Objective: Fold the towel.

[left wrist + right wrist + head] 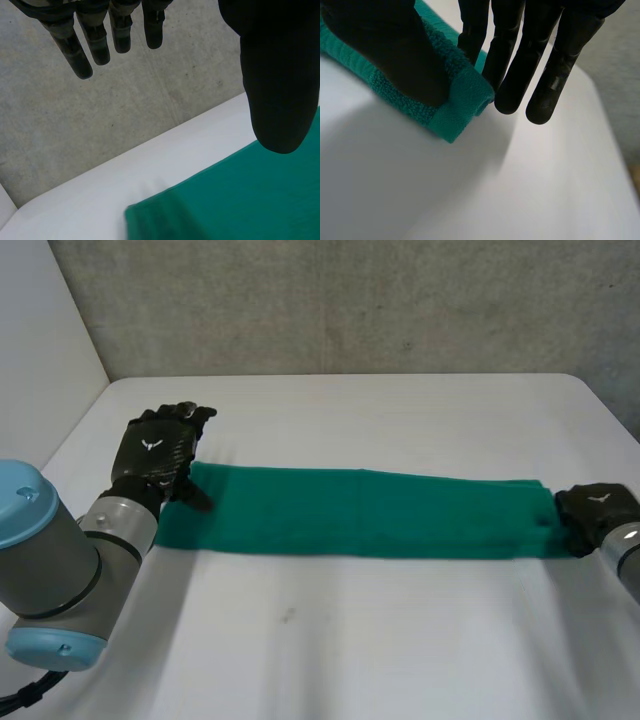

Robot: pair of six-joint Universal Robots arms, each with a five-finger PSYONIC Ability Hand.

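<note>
Head view: green terry towel, already a narrow strip, awaits crosswise folds; right hand pinches one corner, left hand hovers empty, fingers spread.

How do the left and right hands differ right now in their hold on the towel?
The right hand pinches a corner of the towel between thumb and fingers; the left hand holds nothing, its fingers straight. The right hand's thumb presses on the cloth, while the left hand's thumb only reaches the towel's edge. Shared: each sits at one end of the folded strip.
</note>
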